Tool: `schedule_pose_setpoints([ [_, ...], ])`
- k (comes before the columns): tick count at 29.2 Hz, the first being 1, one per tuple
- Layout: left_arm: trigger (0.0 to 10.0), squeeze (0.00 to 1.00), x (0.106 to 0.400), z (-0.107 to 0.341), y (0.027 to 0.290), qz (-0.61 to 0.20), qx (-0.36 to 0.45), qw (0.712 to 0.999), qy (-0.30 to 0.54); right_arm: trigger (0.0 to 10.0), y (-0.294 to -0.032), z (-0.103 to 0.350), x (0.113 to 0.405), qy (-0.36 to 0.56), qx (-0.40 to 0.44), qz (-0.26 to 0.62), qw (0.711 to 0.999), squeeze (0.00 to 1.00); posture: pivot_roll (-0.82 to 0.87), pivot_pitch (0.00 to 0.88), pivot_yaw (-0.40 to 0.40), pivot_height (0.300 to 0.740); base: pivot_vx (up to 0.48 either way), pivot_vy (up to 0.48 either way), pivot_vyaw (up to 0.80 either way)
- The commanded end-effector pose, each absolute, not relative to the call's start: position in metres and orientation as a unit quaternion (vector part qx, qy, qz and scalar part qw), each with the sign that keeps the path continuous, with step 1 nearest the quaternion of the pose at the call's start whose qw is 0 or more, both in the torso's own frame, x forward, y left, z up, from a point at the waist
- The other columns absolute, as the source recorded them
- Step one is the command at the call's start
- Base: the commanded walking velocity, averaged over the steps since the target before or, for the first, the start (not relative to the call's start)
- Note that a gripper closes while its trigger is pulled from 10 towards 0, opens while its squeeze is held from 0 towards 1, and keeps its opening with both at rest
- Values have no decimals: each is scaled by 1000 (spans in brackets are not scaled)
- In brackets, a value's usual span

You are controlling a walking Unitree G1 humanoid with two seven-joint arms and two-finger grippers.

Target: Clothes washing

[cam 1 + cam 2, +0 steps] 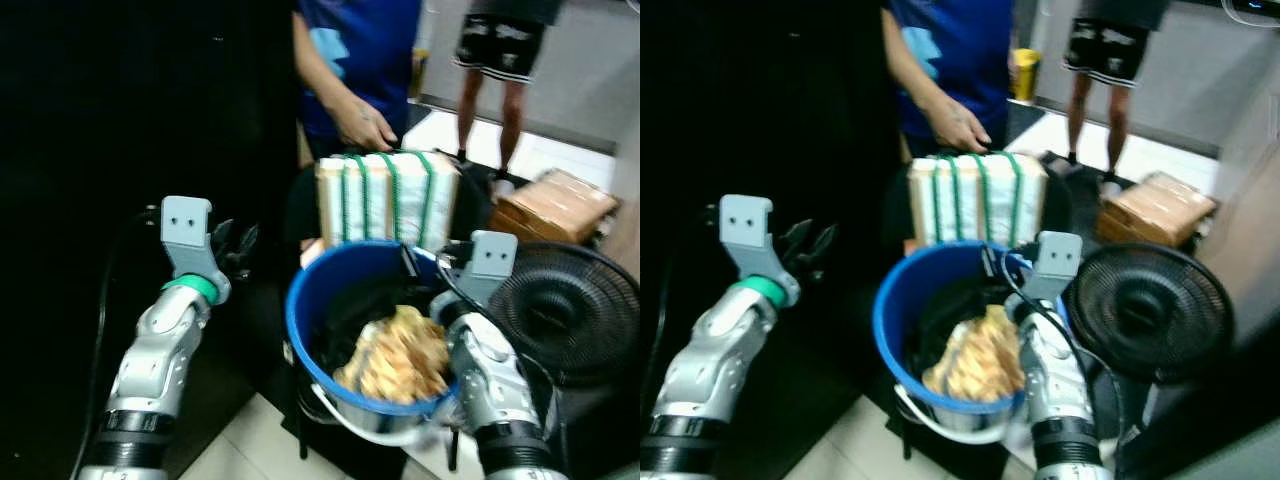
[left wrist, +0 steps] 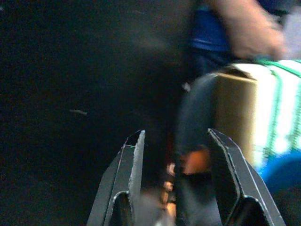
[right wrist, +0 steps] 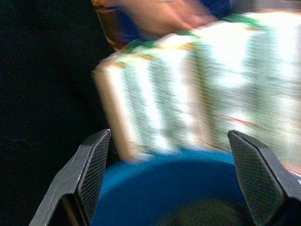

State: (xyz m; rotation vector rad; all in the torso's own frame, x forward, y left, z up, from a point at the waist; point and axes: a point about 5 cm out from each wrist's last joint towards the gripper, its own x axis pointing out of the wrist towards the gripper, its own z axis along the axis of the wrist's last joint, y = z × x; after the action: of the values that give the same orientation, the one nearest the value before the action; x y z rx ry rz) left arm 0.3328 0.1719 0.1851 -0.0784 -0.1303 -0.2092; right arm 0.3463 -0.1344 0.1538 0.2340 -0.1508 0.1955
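Observation:
A blue bucket (image 1: 310, 300) stands right in front of me, with a tan crumpled cloth (image 1: 400, 360) and a dark garment (image 1: 350, 305) inside it. Its white handle (image 1: 365, 425) hangs down at the near side. My right gripper (image 1: 425, 262) is open over the bucket's far right rim, and the blue rim (image 3: 155, 174) shows between its spread fingers (image 3: 91, 160). My left gripper (image 1: 235, 245) is open in dark space to the left of the bucket, holding nothing; its fingers (image 2: 134, 160) stand apart.
Behind the bucket stands a pale box with green straps (image 1: 388, 195), with a person's hand (image 1: 362, 128) on its top. Farther back are a second person's legs (image 1: 485, 100). A black fan (image 1: 570, 310) is at the right and a cardboard box (image 1: 555, 205) behind it.

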Motion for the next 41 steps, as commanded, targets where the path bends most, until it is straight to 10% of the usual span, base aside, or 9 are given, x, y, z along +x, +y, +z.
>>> schedule_pose_setpoints([
  [1,10000,0,332,183,168,-115,-45,991,-60,10000,-144,149,343,-70,110,84,988,0,79,0,65,740,386,0,0],
  [17,10000,0,326,189,176,-128,-71,987,-73,10000,-150,141,339,-53,107,80,990,0,91,0,51,740,190,0,0],
  [24,10000,0,325,191,178,-161,-59,983,-67,10000,-200,110,343,42,115,-19,992,0,85,14,71,740,0,0,0],
  [30,10000,0,319,179,176,-224,-36,974,-15,10000,-210,40,307,263,131,-11,956,0,61,116,150,740,0,0,0],
  [41,10000,0,318,179,154,-322,-21,946,20,10000,-205,-4,248,288,219,-25,932,0,37,139,249,740,0,0,0],
])
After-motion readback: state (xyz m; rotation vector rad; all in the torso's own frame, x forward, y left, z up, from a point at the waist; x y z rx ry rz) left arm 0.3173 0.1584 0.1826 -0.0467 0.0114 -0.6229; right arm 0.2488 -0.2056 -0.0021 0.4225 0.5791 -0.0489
